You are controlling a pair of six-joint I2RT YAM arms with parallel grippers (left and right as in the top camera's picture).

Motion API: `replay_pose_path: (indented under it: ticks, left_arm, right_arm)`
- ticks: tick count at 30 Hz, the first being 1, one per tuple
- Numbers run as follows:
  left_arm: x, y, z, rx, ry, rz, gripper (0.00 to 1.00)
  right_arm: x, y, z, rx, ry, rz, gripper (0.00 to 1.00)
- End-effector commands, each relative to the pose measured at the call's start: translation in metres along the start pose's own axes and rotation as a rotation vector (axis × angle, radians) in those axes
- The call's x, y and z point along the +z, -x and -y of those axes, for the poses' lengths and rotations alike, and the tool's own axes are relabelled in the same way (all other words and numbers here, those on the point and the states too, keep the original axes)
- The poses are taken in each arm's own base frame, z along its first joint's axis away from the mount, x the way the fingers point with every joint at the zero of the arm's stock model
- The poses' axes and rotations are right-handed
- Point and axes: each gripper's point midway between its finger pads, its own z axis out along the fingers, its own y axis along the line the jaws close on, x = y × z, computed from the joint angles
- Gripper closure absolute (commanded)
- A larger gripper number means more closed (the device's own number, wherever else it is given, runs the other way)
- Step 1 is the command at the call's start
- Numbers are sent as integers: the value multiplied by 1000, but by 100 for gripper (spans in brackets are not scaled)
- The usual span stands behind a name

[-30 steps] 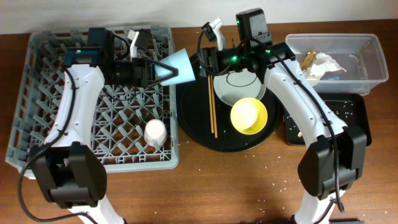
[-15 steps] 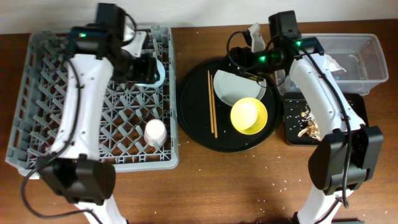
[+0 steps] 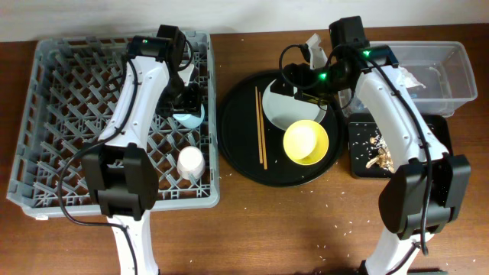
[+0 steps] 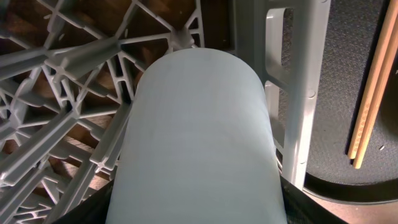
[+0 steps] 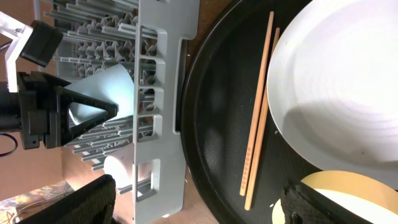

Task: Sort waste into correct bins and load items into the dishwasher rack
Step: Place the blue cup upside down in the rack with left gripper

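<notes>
My left gripper [image 3: 186, 101] is shut on the light-blue cup [image 3: 191, 120] and holds it over the right side of the grey dishwasher rack [image 3: 53, 114]. The cup fills the left wrist view [image 4: 199, 143]. A white cup [image 3: 190, 162] stands in the rack. My right gripper [image 3: 299, 85] is open and empty above the pale plate [image 3: 284, 113]; in the right wrist view [image 5: 214, 205] its fingers frame the chopsticks [image 5: 258, 118]. The yellow bowl [image 3: 306, 142] and chopsticks [image 3: 261, 130] lie on the round tray. The tissue [image 3: 397, 78] is in the clear tub [image 3: 447, 53]. Food scraps [image 3: 378, 156] lie in the flat black tray [image 3: 401, 126].
The big round black tray [image 3: 241, 145] sits between the rack and the bins. Small crumbs are scattered on the wooden table [image 3: 306, 221] in front. The rack's right wall [image 5: 158, 93] stands close to the round tray's edge.
My left gripper carried the light-blue cup from the round tray's edge into the rack and lowered it at the right side. My right arm pulled back to the right, over the plate.
</notes>
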Motion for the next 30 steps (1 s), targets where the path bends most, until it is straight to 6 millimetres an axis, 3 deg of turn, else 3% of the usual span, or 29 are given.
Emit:
replay_pose_path:
  ticks: [1, 3, 9, 10, 13, 18, 20, 24, 30]
  left_arm:
    - [14, 0, -2, -9, 13, -25, 30]
    - [15, 1, -2, -9, 13, -23, 23]
    - [6, 14, 0, -5, 5, 33, 22]
    - [-9, 23, 5, 1, -10, 73, 21]
    - [-33, 16, 6, -1, -9, 68, 23]
    - [-89, 2, 16, -5, -44, 103, 36]
    - [-89, 0, 19, -27, -48, 99, 41]
    - [-57, -18, -1, -147, 50, -23, 53]
    - [-46, -26, -2, -175, 57, -70, 56]
  right_arm:
    - [1, -2, 2, -10, -13, -6, 14]
    - [1, -3, 4, -7, -22, -8, 12]
    - [1, -4, 7, -70, -41, -13, 7]
    - [1, -4, 8, -74, -48, -11, 7]
    - [1, -4, 9, -78, -52, -10, 7]
    - [1, -3, 10, -81, -60, -9, 7]
    - [1, -4, 10, -80, -60, -11, 7]
    - [1, -4, 13, -77, -75, -11, 7]
    - [1, -4, 13, -77, -75, -13, 7]
